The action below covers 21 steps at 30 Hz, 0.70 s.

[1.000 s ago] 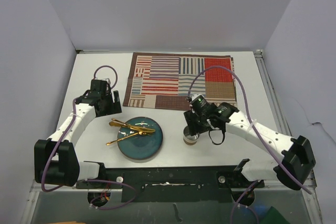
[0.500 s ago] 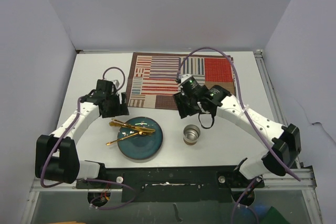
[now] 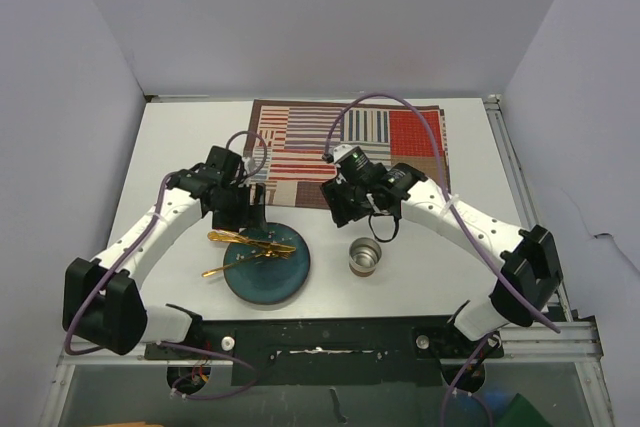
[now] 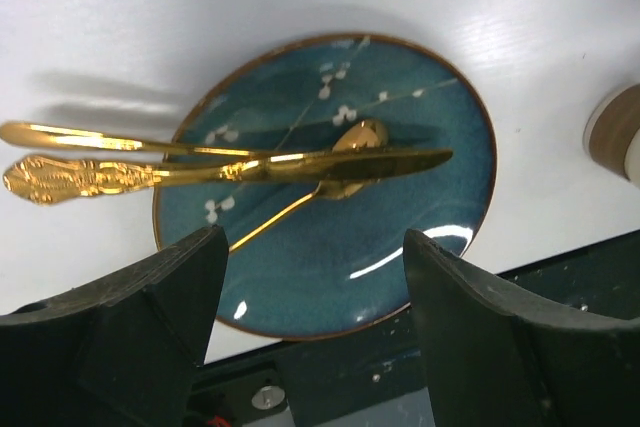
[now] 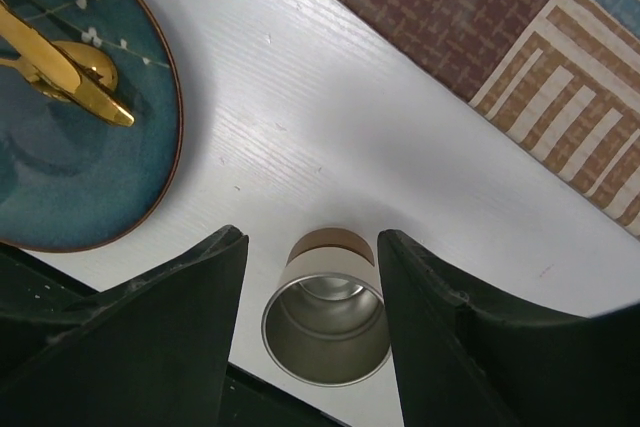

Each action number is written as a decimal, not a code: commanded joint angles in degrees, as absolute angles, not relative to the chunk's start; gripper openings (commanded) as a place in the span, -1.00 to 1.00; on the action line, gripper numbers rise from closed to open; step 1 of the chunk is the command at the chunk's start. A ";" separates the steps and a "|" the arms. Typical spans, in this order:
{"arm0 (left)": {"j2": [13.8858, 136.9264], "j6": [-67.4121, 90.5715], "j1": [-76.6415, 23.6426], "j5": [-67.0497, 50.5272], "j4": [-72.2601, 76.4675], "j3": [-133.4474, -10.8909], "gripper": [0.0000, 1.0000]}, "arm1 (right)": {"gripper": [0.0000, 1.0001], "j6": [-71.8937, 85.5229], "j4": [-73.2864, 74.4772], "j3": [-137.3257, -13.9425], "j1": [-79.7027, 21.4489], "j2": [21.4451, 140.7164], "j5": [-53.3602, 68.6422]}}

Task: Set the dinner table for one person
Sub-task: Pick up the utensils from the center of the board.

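A teal plate (image 3: 268,269) lies near the front of the white dinner table (image 3: 180,137), with gold cutlery (image 3: 250,242) across it. In the left wrist view, a knife (image 4: 230,165), a spoon (image 4: 358,135) and a fork handle (image 4: 70,135) lie on the plate (image 4: 400,217). My left gripper (image 3: 240,213) is open and empty just above the plate's far edge (image 4: 315,247). A metal cup (image 3: 364,255) stands upright to the right of the plate. My right gripper (image 3: 340,205) is open and empty, behind and above the cup (image 5: 325,322).
A striped patchwork placemat (image 3: 345,152) lies at the back centre of the table, and its near edge shows in the right wrist view (image 5: 520,57). The black base rail (image 3: 320,332) runs just in front of the plate and cup. The cup's side shows at the right edge of the left wrist view (image 4: 615,132).
My right gripper has drawn back from the cup toward the placemat's near edge, leaving the cup standing. My left gripper has moved right to the plate's far edge.
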<state>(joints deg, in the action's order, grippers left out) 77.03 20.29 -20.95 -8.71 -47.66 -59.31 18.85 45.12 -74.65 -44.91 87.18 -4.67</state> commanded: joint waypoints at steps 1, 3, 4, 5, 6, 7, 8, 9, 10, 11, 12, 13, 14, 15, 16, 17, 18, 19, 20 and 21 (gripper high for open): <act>75.11 20.18 -23.49 -6.17 -55.96 -62.69 0.42 | 0.12 17.18 40.52 -72.60 -43.97 83.77 -1.33; 75.59 20.37 -25.14 -5.12 -57.64 -63.11 0.42 | 0.12 16.85 40.37 -72.51 -43.92 83.87 -0.40; 75.89 20.78 -26.13 -4.51 -58.43 -63.25 0.42 | 0.13 16.54 40.05 -72.44 -43.92 84.08 0.46; 76.00 21.34 -27.23 -3.85 -59.12 -63.34 0.42 | 0.13 16.14 39.72 -72.59 -43.93 84.50 1.67; 75.87 21.98 -28.22 -3.52 -59.52 -63.32 0.42 | 0.14 15.27 39.42 -72.95 -43.94 85.24 3.14; 75.48 22.44 -29.02 -3.82 -59.49 -63.22 0.42 | 0.14 13.67 39.04 -73.52 -44.09 86.22 5.49; 74.85 22.85 -29.30 -5.00 -59.11 -63.24 0.42 | 0.13 11.45 38.79 -74.36 -44.57 87.53 8.27; 74.00 23.21 -29.27 -5.36 -58.67 -63.39 0.42 | 0.12 8.89 38.85 -75.27 -45.17 88.82 8.94; 73.14 23.72 -29.07 -4.86 -58.10 -63.91 0.42 | 0.08 6.55 39.52 -76.68 -46.22 90.34 9.29; 72.37 23.93 -28.65 -3.47 -57.76 -65.23 0.42 | 0.05 2.97 39.85 -77.70 -47.32 91.56 9.39; 71.85 23.94 -28.01 -1.55 -57.73 -66.47 0.42 | 0.04 1.73 39.36 -78.05 -48.31 92.59 9.35; 71.58 23.46 -27.12 0.31 -58.04 -67.84 0.42 | 0.05 1.39 39.11 -78.55 -49.05 93.66 10.01; 71.67 22.75 -25.91 1.81 -58.42 -69.06 0.42 | 0.05 0.37 39.24 -79.09 -49.80 94.70 11.61; 72.04 21.88 -24.33 3.14 -58.83 -70.29 0.42 | 0.07 -0.36 39.04 -79.32 -50.83 95.68 11.87; 72.52 20.93 -22.83 3.97 -58.98 -71.41 0.42 | 0.08 -0.92 38.63 -79.43 -51.94 96.46 10.82; 73.16 19.79 -21.11 4.44 -58.70 -72.32 0.42 | 0.08 -1.80 38.47 -79.82 -53.06 97.37 9.92; 74.03 18.87 -19.26 4.66 -58.60 -73.44 0.42 | 0.08 -2.80 38.37 -80.43 -53.87 98.71 9.82; 74.66 18.21 -17.56 4.93 -58.44 -74.47 0.42 | 0.09 -3.62 38.18 -80.89 -54.48 99.54 10.08; 75.04 17.28 -15.75 4.82 -57.88 -75.27 0.42 | 0.10 -4.57 38.33 -81.51 -54.94 100.60 10.85; 75.25 16.39 -13.94 4.81 -57.12 -75.82 0.42 | 0.11 -5.60 38.34 -82.06 -55.22 101.55 11.58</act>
<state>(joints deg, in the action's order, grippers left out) 74.26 20.36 -19.20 2.00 -58.65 -71.81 0.32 40.34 -78.06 -53.52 99.85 8.93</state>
